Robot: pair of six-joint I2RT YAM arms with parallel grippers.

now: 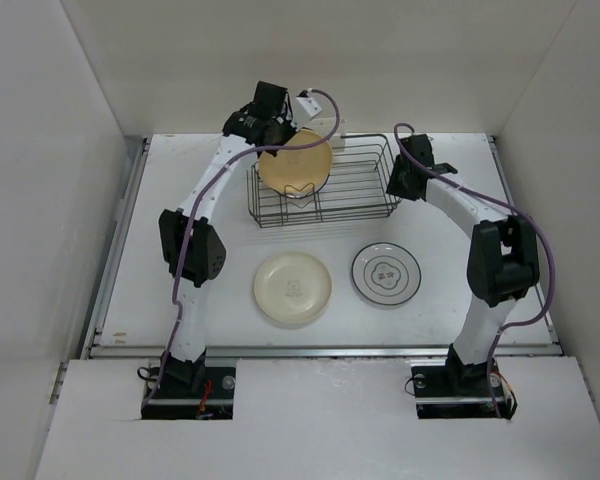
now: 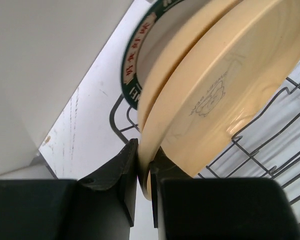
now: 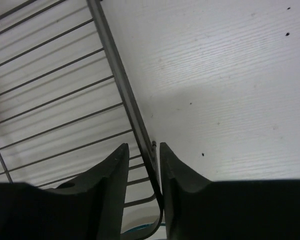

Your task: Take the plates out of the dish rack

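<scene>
The dish rack (image 1: 352, 185) stands at the back middle of the table. My left gripper (image 1: 270, 128) is over its left end, shut on the rim of a yellow-orange plate (image 1: 295, 165) that stands tilted in the rack. In the left wrist view the black fingers (image 2: 121, 175) pinch that plate's edge (image 2: 225, 90). A plate with a dark patterned rim (image 2: 131, 57) stands right behind it. My right gripper (image 1: 405, 182) is at the rack's right end. Its jaws sit close on either side of the rack's rim wire (image 3: 121, 82).
A cream plate (image 1: 292, 288) and a white plate with a dark rim and centre motif (image 1: 386, 273) lie flat on the table in front of the rack. A small white holder (image 1: 315, 108) is clipped on the rack's far side. White walls stand close behind and on both sides.
</scene>
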